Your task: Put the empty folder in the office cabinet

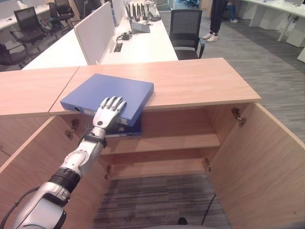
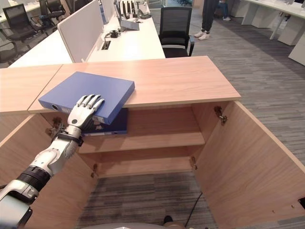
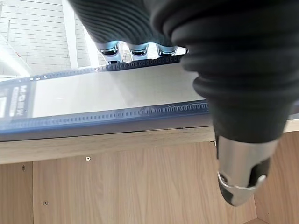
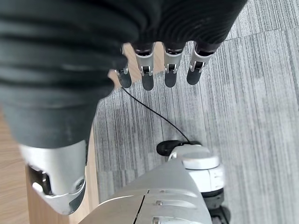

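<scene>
So the biggest thing here is the wooden office cabinet (image 1: 190, 83), both doors swung wide open, with the right door (image 1: 267, 162) taking up the whole 4 o'clock corner of the head views and the left door (image 1: 28, 157) down at 8 o'clock. Inside there's a shelf (image 1: 171, 142) running across, and a second blue binder (image 2: 112, 125) already sits on it at the left end, right under where the hand is working. Behind the cabinet at 12 o'clock is a long white desk (image 1: 143, 45) with a divider panel (image 1: 95, 31), a black office chair (image 1: 186, 31) at about 1 o'clock, more chairs off at 10, and a person's legs (image 1: 214, 19) standing further back. The blue folder (image 1: 107, 95) lies flat on the cabinet top at roughly 10 o'clock, thick, plain cover, its near edge hanging over the cabinet front, label strip on the spine. The left hand (image 1: 110, 110) has its fingers laid straight and slightly spread on top of that near edge, thumb below the spine. The right hand (image 4: 161, 70) hangs over the grey carpet, fingers relaxed and holding nothing.
</scene>
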Robot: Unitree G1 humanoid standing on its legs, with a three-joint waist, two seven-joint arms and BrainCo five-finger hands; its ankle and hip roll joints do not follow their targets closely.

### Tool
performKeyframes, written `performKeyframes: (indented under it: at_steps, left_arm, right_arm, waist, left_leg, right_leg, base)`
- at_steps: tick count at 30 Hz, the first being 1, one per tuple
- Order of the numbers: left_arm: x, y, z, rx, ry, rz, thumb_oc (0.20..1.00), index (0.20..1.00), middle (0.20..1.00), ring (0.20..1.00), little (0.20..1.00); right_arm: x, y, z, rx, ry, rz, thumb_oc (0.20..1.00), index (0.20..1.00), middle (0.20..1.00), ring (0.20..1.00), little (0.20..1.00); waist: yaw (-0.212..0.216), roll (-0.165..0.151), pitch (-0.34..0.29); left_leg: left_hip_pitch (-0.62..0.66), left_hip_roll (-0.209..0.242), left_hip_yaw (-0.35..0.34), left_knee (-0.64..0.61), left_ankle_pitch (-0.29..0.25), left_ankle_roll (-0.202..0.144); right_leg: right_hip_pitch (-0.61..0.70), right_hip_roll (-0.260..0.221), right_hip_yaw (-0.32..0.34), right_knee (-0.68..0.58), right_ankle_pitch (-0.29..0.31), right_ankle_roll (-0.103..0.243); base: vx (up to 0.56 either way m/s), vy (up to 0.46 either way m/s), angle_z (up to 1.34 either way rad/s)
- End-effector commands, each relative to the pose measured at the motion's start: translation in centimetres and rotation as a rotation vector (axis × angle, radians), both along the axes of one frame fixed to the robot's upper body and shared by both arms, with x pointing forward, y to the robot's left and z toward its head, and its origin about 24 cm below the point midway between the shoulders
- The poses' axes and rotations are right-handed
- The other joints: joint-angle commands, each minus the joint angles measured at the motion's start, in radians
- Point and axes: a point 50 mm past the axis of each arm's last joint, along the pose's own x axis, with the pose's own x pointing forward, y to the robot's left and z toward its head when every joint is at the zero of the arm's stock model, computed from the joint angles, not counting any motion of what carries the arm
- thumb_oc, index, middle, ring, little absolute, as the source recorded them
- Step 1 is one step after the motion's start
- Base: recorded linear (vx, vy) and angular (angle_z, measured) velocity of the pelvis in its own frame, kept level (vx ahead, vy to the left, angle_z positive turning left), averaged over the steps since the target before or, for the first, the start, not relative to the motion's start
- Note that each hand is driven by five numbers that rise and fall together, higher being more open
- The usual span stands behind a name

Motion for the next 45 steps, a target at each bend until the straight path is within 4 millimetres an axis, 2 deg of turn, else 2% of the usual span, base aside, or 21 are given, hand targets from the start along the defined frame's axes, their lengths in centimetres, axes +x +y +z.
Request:
performKeyframes:
  at_steps: [1,11,18,22,23,24,25,29,30,32,33,37,40,42,45]
  left_arm:
    - [2.7,0.9,4.7,0.065,-0.132,0.032,0.2,0.2,0.2,0.2,0.2]
    - [2.5,0.8,4.5,0.034,-0.124,0.03,0.2,0.2,0.2,0.2,0.2]
    - [2.5,0.6,5.5,0.033,-0.162,0.014,0.2,0.2,0.2,0.2,0.2]
    - [2.5,0.3,7.4,0.022,-0.239,-0.003,0.2,0.2,0.2,0.2,0.2]
    - [2.4,0.1,8.6,0.001,-0.287,-0.018,0.2,0.2,0.2,0.2,0.2]
    - [2.3,0.1,8.6,0.001,-0.287,-0.018,0.2,0.2,0.2,0.2,0.2]
    - [2.1,-0.1,10.0,-0.029,-0.343,-0.037,0.2,0.2,0.2,0.2,0.2]
    - [1.0,-0.7,13.6,-0.106,-0.506,-0.092,0.2,0.2,0.2,0.2,0.2]
    - [0.7,-0.9,14.4,-0.127,-0.538,-0.105,0.2,0.2,0.2,0.2,0.2]
    - [0.2,-1.2,15.5,-0.167,-0.594,-0.136,0.2,0.2,0.2,0.2,0.2]
    - [0.1,-1.2,15.6,-0.168,-0.594,-0.135,0.2,0.2,0.2,0.2,0.2]
    - [-1.7,-2.2,17.9,-0.295,-0.709,-0.234,0.2,0.2,0.2,0.2,0.2]
    - [-2.4,-2.5,18.5,-0.356,-0.731,-0.277,0.2,0.2,0.2,0.2,0.2]
    - [-4.0,-2.8,19.5,-0.476,-0.777,-0.361,0.2,0.2,0.2,0.2,0.2]
    - [-4.9,-3.0,19.8,-0.538,-0.789,-0.408,0.2,0.2,0.2,0.2,0.2]
  right_arm:
    - [2.4,-1.0,0.5,-0.028,-0.065,-0.03,1.0,1.0,1.0,1.0,1.0]
    - [2.3,-1.0,0.5,-0.025,-0.069,-0.051,1.0,1.0,1.0,1.0,1.0]
    - [2.3,-0.9,0.4,-0.014,-0.077,-0.091,1.0,1.0,1.0,1.0,1.0]
    - [2.2,-0.6,0.3,-0.008,-0.071,-0.104,1.0,1.0,1.0,1.0,1.0]
    - [2.2,-0.6,0.3,-0.007,-0.068,-0.103,1.0,1.0,1.0,1.0,1.0]
    - [2.2,-0.6,0.3,-0.008,-0.068,-0.103,1.0,1.0,1.0,1.0,1.0]
    - [2.2,-0.5,0.3,-0.005,-0.064,-0.104,1.0,1.0,1.0,1.0,1.0]
    - [2.1,-0.2,0.1,0.005,-0.055,-0.107,1.0,1.0,1.0,1.0,1.0]
    - [2.2,-0.2,0.1,0.006,-0.058,-0.106,1.0,1.0,1.0,1.0,1.0]
    - [2.2,0.0,0.1,0.007,-0.056,-0.108,1.0,1.0,1.0,1.0,1.0]
    - [2.3,0.0,0.1,0.006,-0.056,-0.107,1.0,1.0,1.0,1.0,1.0]
    - [2.6,0.4,0.0,0.017,-0.06,-0.112,1.0,1.0,1.0,1.0,1.0]
    - [2.9,0.4,0.0,0.019,-0.066,-0.107,1.0,1.0,1.0,1.0,1.0]
    - [3.5,0.8,0.0,0.035,-0.087,-0.103,1.0,1.0,1.0,1.0,1.0]
    - [4.0,1.0,0.1,0.043,-0.104,-0.098,1.0,1.0,1.0,1.0,1.0]
  waist:
    - [-0.025,0.002,0.02]
    - [-0.024,-0.002,0.018]
    - [-0.02,-0.002,0.018]
    - [-0.016,0.0,0.019]
    - [-0.013,0.001,0.019]
    - [-0.013,0.001,0.019]
    - [-0.007,0.001,0.02]
    - [0.005,0.003,0.013]
    - [0.005,0.003,0.016]
    - [0.01,0.004,0.013]
    - [0.008,0.004,0.013]
    - [0.022,0.004,0.012]
    - [0.026,0.005,0.01]
    - [0.036,0.005,0.009]
    - [0.042,0.005,0.007]
  left_leg:
    - [0.054,-0.009,-0.064,0.013,-0.103,-0.009]
    - [0.054,-0.01,-0.063,0.013,-0.106,-0.008]
    - [0.052,-0.012,-0.068,0.013,-0.105,-0.008]
    - [0.046,-0.013,-0.077,0.013,-0.101,-0.008]
    - [0.045,-0.013,-0.082,0.013,-0.1,-0.008]
    - [0.045,-0.013,-0.082,0.013,-0.1,-0.008]
    - [0.039,-0.012,-0.084,0.013,-0.086,-0.009]
    - [0.037,-0.012,-0.098,0.013,-0.092,-0.009]
    - [0.029,-0.013,-0.1,0.013,-0.078,-0.01]
    - [0.028,-0.014,-0.108,0.013,-0.087,-0.01]
    - [0.028,-0.014,-0.109,0.013,-0.087,-0.01]
    - [0.007,-0.016,-0.12,0.013,-0.068,-0.012]
    - [0.001,-0.018,-0.125,0.013,-0.066,-0.013]
    - [-0.002,-0.019,-0.137,0.013,-0.066,-0.012]
    - [-0.003,-0.019,-0.143,0.013,-0.064,-0.012]
  right_leg:
    - [0.07,-0.042,0.02,0.056,-0.139,0.092]
    - [0.07,-0.042,0.021,0.055,-0.14,0.091]
    - [0.074,-0.043,0.014,0.052,-0.139,0.091]
    - [0.075,-0.045,0.007,0.055,-0.14,0.091]
    - [0.075,-0.045,0.005,0.056,-0.141,0.09]
    - [0.075,-0.045,0.005,0.056,-0.141,0.09]
    - [0.068,-0.045,0.001,0.06,-0.132,0.087]
    - [0.077,-0.047,-0.009,0.055,-0.141,0.087]
    - [0.072,-0.047,-0.013,0.057,-0.132,0.084]
    - [0.077,-0.047,-0.016,0.052,-0.14,0.084]
    - [0.077,-0.048,-0.017,0.051,-0.14,0.084]
    - [0.068,-0.05,-0.03,0.052,-0.129,0.078]
    - [0.065,-0.049,-0.033,0.055,-0.129,0.076]
    - [0.069,-0.05,-0.04,0.057,-0.133,0.072]
    - [0.073,-0.05,-0.045,0.056,-0.134,0.07]
  base:
    - [0.01,0.016,-0.1]
    - [0.0,0.004,-0.04]
    - [0.0,0.0,0.0]
    - [0.0,0.0,0.0]
    - [0.0,0.0,0.0]
    - [-0.06,-0.025,0.03]
    - [-0.05,-0.026,0.02]
    - [-0.02,-0.023,0.04]
    - [-0.02,-0.024,0.08]
    - [0.0,-0.014,0.12]
    - [0.03,-0.007,0.18]
    - [-0.03,-0.02,0.09]
    - [-0.02,-0.012,0.15]
    - [0.01,-0.022,0.07]
    - [0.0,0.0,0.0]
